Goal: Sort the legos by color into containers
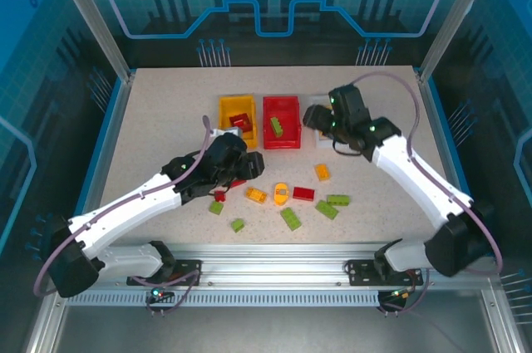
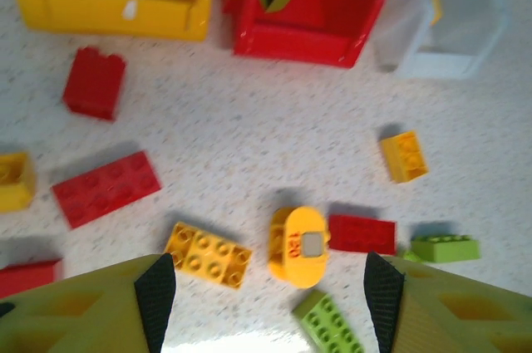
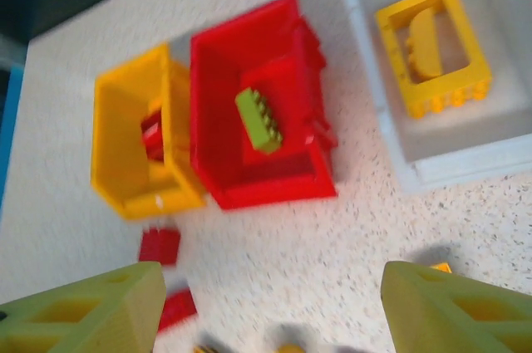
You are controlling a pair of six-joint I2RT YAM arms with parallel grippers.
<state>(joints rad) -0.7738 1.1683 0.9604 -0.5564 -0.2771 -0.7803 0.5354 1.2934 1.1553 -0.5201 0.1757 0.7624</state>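
Loose legos lie on the table's near middle: a yellow-orange studded brick [image 2: 208, 255], a rounded yellow piece [image 2: 299, 245], a flat red brick [image 2: 362, 234] and green bricks [image 2: 445, 247]. My left gripper [image 2: 262, 286] hangs open above them, nothing between its fingers [image 2: 156, 295]. It sits left of the pile [image 1: 241, 166]. The yellow-orange container [image 3: 116, 145] holds a red brick [image 3: 151, 133]. A green brick [image 3: 258, 120] lies in the red container [image 3: 274, 187]. The white container [image 3: 465, 166] holds a yellow frame piece [image 3: 432, 46]. My right gripper [image 3: 270, 303] stands open and empty near the containers [image 1: 314, 116].
More red bricks [image 2: 105, 188] and a tall red one [image 2: 94, 81] lie left of the pile. A small yellow brick [image 2: 404, 156] sits alone to the right. Several green bricks [image 1: 291, 218] are scattered toward the front edge. Metal frame posts and rails border the table.
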